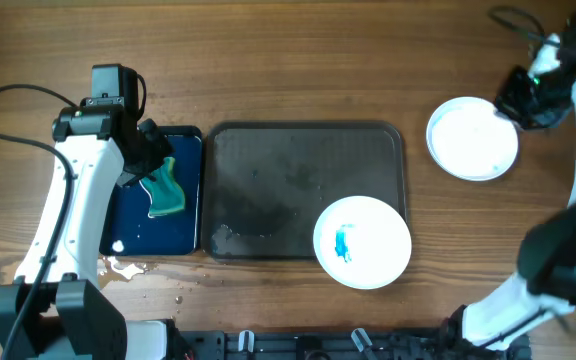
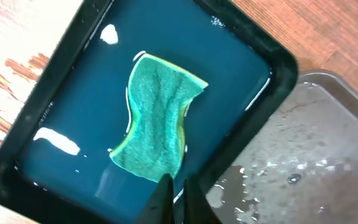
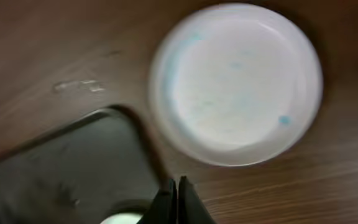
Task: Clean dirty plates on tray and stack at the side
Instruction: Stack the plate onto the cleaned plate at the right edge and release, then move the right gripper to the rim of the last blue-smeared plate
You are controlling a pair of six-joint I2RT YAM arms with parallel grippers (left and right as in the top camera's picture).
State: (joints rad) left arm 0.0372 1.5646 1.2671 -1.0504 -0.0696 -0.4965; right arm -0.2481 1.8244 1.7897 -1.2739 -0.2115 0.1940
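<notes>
Jaws of the left gripper (image 1: 156, 160) and right gripper (image 1: 508, 100) are clenched, with nothing held.

Overhead view: the left gripper is above the basin (image 1: 190, 200), at the upper end of the sponge (image 1: 168, 190) lying in it. The tray (image 1: 268, 180) is just right of the basin. A stained plate (image 1: 363, 242) with a blue mark (image 1: 344, 243) sits on the tray's near right corner, overlapping the rim. A white plate (image 1: 473, 138) rests on the table (image 1: 298, 60), apart from the tray on its right. The right gripper is at that plate's far right edge.

Left wrist view: the closed fingertips (image 2: 165, 190) are at the sponge's (image 2: 157, 118) lower edge. Contact cannot be determined. The sponge lies in water. The tray (image 2: 309, 143) is wet.

Right wrist view (blurred): the closed fingers (image 3: 166, 196) are below the white plate (image 3: 235, 81), which shows faint blue specks. The tray corner (image 3: 61, 162) is at lower left.
</notes>
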